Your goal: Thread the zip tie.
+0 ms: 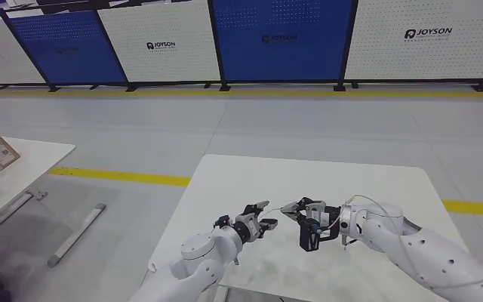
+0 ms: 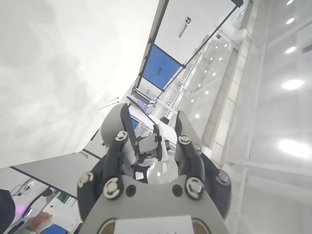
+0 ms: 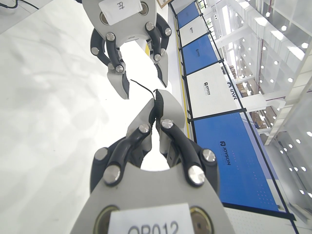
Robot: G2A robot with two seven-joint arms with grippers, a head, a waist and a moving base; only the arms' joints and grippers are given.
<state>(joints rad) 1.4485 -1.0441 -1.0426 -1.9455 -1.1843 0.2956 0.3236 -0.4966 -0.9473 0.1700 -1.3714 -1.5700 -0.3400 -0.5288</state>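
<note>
Over the table [image 1: 302, 181], toward its 6 o'clock edge, the left gripper [image 1: 266, 214] gapes wide with nothing in it. It sits at 9 o'clock of the right gripper [image 3: 156, 104], which is pinched tight on the zip tie [image 3: 143, 88]. The free end pokes toward the left jaws. It is probably light, springy and slick (thin plastic), so take hold near the tip.

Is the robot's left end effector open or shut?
Open: the left end effector has its fingers well apart, with a wide gap between them.
</note>
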